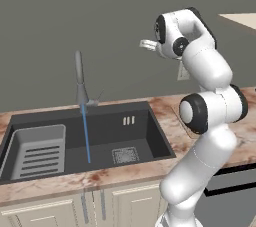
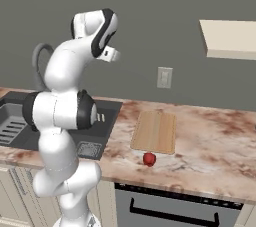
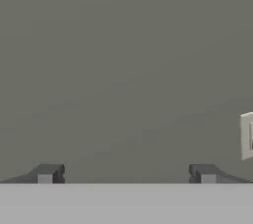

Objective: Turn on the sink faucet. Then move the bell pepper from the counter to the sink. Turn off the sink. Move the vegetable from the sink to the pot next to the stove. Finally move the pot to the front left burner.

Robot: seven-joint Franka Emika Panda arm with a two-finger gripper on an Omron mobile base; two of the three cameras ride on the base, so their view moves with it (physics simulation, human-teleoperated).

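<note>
The large dark grey rectangular sink [image 1: 100, 131], well below and left of the end effector [image 3: 126, 173], holds a lighter grey slotted tray insert [image 1: 39, 151] at its left end and a square drain grate [image 1: 125, 155] on its floor. A thin blue stream of water [image 1: 86, 133] falls from the tall, curved grey metal faucet [image 1: 79, 78] onto the basin floor; its small side lever [image 1: 95, 102] is hard to make out. The white arm's body hides part of the sink in the right base view. The end effector is raised high, facing the plain grey wall, with its two dark tips spread wide and nothing between them. A pale wall outlet [image 3: 247, 135] is cut off at the hand view's right edge. Far below and right of the end effector, a flat rectangular light wooden cutting board [image 2: 155, 131] lies on the pinkish-beige marble-patterned surface [image 2: 210, 141]. The small glossy red bell pepper [image 2: 149, 159] sits on the surface just beside the board's near edge.
</note>
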